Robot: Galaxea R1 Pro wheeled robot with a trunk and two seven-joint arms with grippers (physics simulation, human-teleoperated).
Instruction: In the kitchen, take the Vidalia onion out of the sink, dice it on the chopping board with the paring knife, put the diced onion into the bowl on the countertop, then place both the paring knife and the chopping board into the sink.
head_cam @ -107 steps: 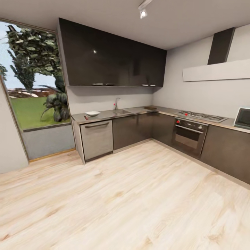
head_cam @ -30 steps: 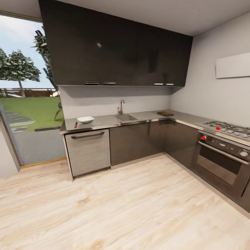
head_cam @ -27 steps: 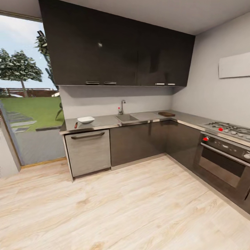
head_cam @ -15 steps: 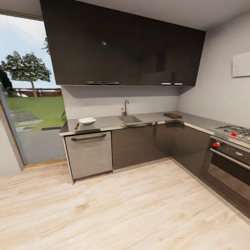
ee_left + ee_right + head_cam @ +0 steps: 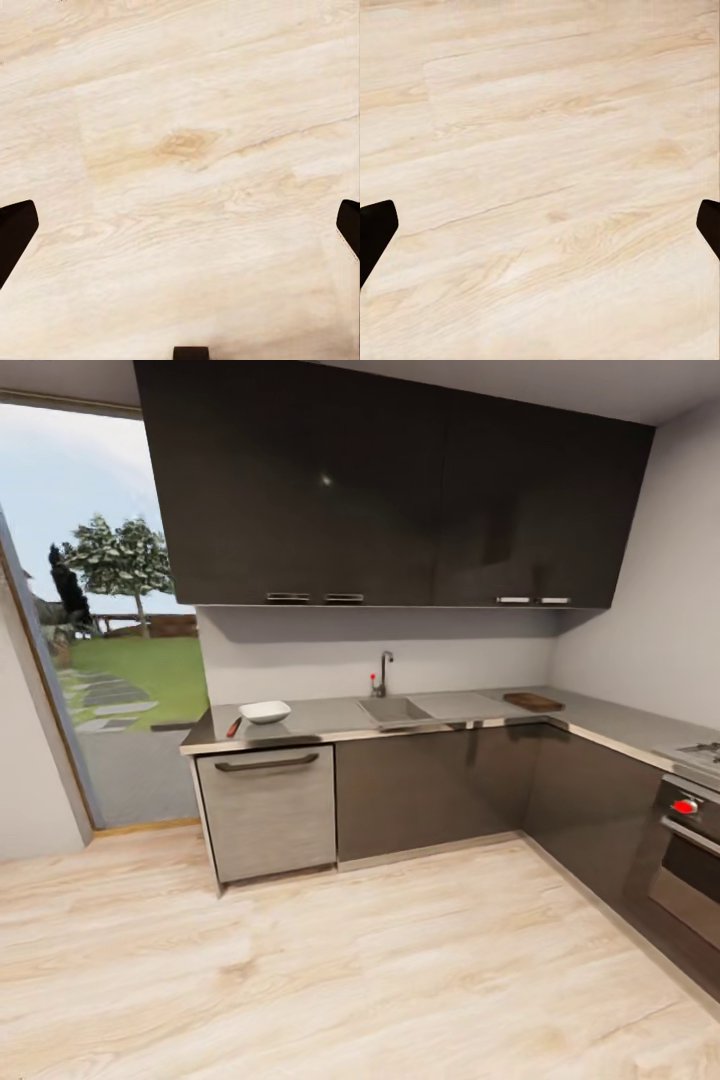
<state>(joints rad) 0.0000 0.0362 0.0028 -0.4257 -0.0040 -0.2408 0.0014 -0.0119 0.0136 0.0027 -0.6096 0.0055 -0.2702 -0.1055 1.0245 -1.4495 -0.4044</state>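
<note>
Step in hand: approach drive across the pale wood floor [image 5: 330, 960] toward the long matte grey countertop [image 5: 330, 718]; no object is handled yet.
Knife: small slim knife with a reddish handle [image 5: 234, 727], at 9 o'clock of the bowl, just beside it.
Bowl: shallow white square bowl [image 5: 265, 711], on the counter's left end above the grey drawer-front appliance [image 5: 270, 810].
Sink: rectangular grey recessed basin [image 5: 393, 709] with chrome tap [image 5: 384, 671]; the onion is not discernible inside from this angle.
Board: dark brown wooden chopping board [image 5: 532, 701], at 3 o'clock of the sink, well apart from it, near the corner.
Technique: stop square to the sink, close enough for both arms to reach the basin; raise the arms only once halted.
Left gripper [image 5: 180, 225]: fingers spread wide, empty, pointing at the floor.
Right gripper [image 5: 540, 225]: fingers spread wide, empty, above floorboards.
View difference: head view gives the counter layout; wrist views give finger spread.
</note>
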